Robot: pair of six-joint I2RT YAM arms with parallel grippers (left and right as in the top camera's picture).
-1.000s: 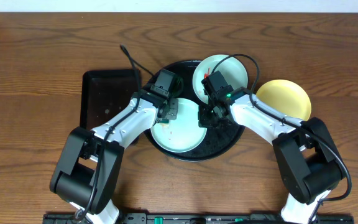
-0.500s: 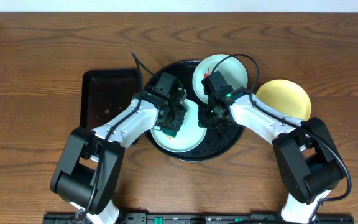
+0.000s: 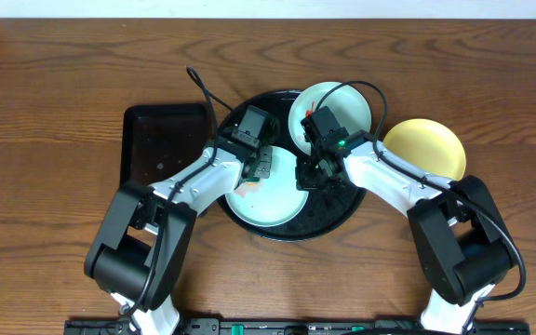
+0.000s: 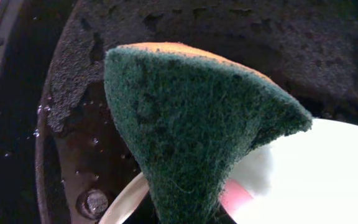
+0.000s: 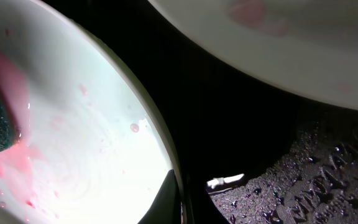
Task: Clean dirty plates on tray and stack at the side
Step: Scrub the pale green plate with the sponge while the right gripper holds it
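Where the brown wooden worktop (image 3: 54, 84) runs back and out to the left, lots of plain wood shows. Closer in, it gets crowded. Both robot arms reach in from the near side and meet over the big round shiny black tray (image 3: 328, 207) in the middle. A smaller black tray with four straight sides (image 3: 161, 140) lies just beside it on the left. A round pale yellow plate (image 3: 423, 149) lies on the wood just beside the round tray's right side.

Two plates are in the round tray. The near pale blue-green plate (image 3: 268, 205) lies flat in the near half. The far pale blue-green plate (image 3: 347, 107) sits at the far right, and its edge reaches out over the tray's rim. From the right wrist, a dark strip of tray shows between the two plates, so they are apart there.

The left claw (image 3: 255, 169) is clenched on a dark green scrubbing sponge with an orange back (image 4: 191, 124). The sponge's corner is down on the near plate's left part. The right claw (image 3: 307, 177) pinches the right rim of that same plate, with a dark fingertip (image 5: 168, 198) on the edge.

The near plate looks wet and shiny, with watery pink smears beside the sponge. The far plate has a red mark near its far left rim. Water drops dot the tray's bumpy black floor.
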